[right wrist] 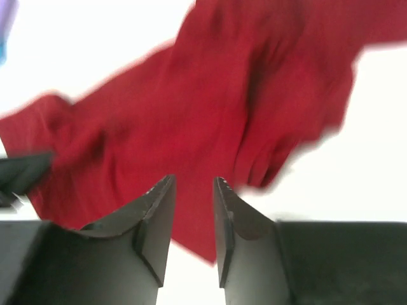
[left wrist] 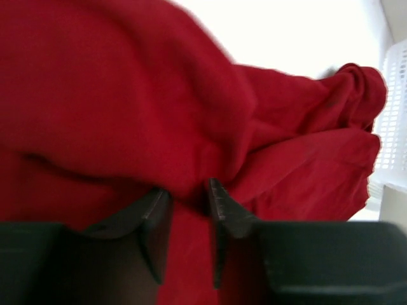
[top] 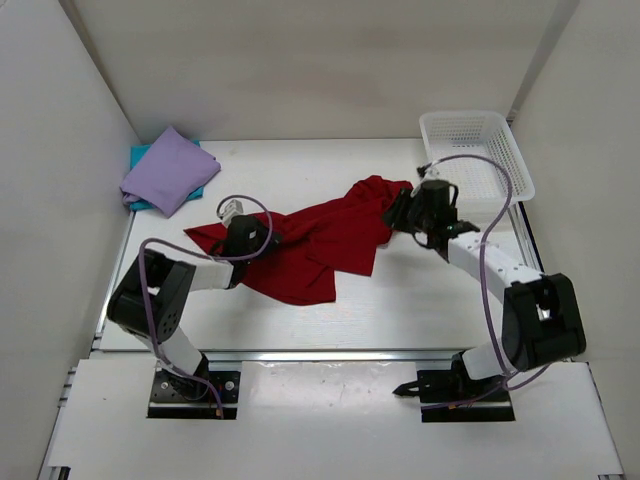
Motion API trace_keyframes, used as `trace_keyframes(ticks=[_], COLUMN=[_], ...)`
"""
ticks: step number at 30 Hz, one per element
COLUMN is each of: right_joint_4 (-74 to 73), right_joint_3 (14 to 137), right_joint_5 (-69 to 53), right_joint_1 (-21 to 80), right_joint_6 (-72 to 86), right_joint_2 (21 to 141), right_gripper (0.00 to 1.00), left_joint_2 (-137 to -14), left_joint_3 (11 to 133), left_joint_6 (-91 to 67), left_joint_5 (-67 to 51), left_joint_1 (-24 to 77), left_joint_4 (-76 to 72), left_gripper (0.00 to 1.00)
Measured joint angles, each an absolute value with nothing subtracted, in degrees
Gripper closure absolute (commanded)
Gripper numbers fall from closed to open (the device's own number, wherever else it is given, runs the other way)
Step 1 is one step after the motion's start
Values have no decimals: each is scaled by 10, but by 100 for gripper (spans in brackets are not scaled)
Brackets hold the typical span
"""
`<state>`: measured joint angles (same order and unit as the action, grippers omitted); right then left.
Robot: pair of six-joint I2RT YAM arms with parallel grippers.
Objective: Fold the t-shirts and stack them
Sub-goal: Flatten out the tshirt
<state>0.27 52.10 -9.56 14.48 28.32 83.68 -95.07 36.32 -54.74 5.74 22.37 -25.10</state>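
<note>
Top external view: the dark red t-shirt (top: pixel 320 245) lies rumpled across the middle of the table (top: pixel 400 310), with the left gripper (top: pixel 264 232) and right gripper (top: pixel 400 214) at opposite ends, both narrowly parted and holding nothing.

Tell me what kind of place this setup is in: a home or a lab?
Probably a lab test cell, not a home: plain white panels box in a white table, with the left arm and right arm bolted at its near edge.
</note>
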Motion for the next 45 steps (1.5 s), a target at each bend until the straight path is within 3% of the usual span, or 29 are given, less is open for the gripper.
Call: trace_keyframes(ticks=[6, 8, 11, 15, 19, 22, 28, 32, 34, 37, 43, 45], right_joint_4=[-9, -24, -38, -33, -17, -7, 8, 16, 23, 32, 29, 29], right_joint_3=[398, 373, 368, 369, 383, 395, 403, 402, 396, 382, 338, 327], right_joint_5=[-67, -57, -34, -3, 23, 46, 60, 61, 55, 46, 25, 19], right_joint_1=[242, 263, 291, 320, 327, 330, 328, 321, 314, 300, 271, 266], right_joint_6=[278, 278, 279, 278, 278, 276, 268, 268, 268, 269, 267, 267], right_joint_2=[806, 808, 820, 836, 857, 874, 891, 895, 893, 882, 835, 823], right_gripper=[64, 63, 61, 59, 59, 60, 74, 82, 96, 100, 100, 100], left_joint_2=[-848, -815, -768, -730, -724, -729, -780, -820, -842, -872, -905, -916], left_joint_3=[297, 277, 238, 206, 206, 206, 241, 283, 302, 321, 336, 345], left_joint_6=[-556, -557, -559, -557, -558, -561, -553, -544, -542, -540, -545, -551], left_joint_5=[55, 55, 54, 49, 34, 22, 15, 14, 10, 10, 4, -3], left_joint_1=[182, 169, 149, 108, 53, 11, -46, -69, -87, -114, -143, -147], left_joint_4=[-233, -236, -235, -216, -210, -210, -196, -184, -180, -171, -163, -165], left_gripper=[54, 60, 80, 76, 86, 87, 68, 49, 45, 38, 36, 40])
